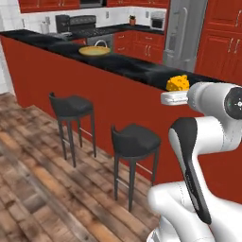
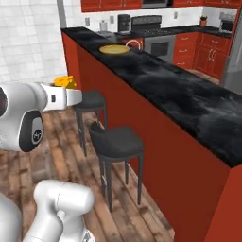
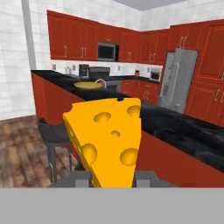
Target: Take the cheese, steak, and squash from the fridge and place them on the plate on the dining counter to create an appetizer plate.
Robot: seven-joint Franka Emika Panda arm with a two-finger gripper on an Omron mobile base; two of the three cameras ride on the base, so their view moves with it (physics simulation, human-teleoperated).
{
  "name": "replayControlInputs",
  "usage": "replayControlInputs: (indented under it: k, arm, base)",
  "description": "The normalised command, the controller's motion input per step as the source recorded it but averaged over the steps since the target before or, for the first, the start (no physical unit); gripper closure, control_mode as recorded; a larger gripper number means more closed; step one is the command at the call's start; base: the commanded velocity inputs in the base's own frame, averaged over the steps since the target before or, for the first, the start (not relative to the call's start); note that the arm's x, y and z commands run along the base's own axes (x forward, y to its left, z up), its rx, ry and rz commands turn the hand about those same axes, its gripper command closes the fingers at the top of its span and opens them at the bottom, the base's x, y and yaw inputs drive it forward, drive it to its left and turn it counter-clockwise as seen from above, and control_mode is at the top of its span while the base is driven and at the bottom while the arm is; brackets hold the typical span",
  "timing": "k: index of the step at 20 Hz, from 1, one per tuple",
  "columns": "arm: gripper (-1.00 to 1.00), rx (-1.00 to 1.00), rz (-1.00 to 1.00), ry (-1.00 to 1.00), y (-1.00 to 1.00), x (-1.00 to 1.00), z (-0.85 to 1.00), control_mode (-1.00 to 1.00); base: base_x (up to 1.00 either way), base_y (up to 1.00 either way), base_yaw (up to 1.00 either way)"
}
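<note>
The claw (image 3: 113, 177) grips the cheese (image 3: 107, 140) before the dining counter (image 3: 175, 127).

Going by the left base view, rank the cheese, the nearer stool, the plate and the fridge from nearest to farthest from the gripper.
1. cheese, held in the gripper.
2. nearer stool, below and left, by the dining counter's red front.
3. plate, far along the countertop.
4. fridge, beyond the counter, against the back cabinets.
</note>
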Motion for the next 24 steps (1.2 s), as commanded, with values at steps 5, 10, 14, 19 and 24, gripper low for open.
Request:
replayControlInputs:
  k: [5,10,14,19,24]
  arm:
    - [1.00,0.00,0.00,0.00,0.00,0.00,0.00,1.00]
    - [1.00,0.00,0.00,0.00,0.00,0.00,0.00,1.00]
    - [1.00,0.00,0.00,0.00,0.00,0.00,0.00,1.00]
    - [1.00,0.00,0.00,0.00,0.00,0.00,0.00,1.00]
    - [1.00,0.00,0.00,0.00,0.00,0.00,0.00,1.00]
  base:
    - [0.41,1.00,-0.47]
    - [0.34,1.00,-0.45]
    - [0.37,1.00,-0.45]
    - [0.32,1.00,-0.42]
    - [0.32,1.00,-0.36]
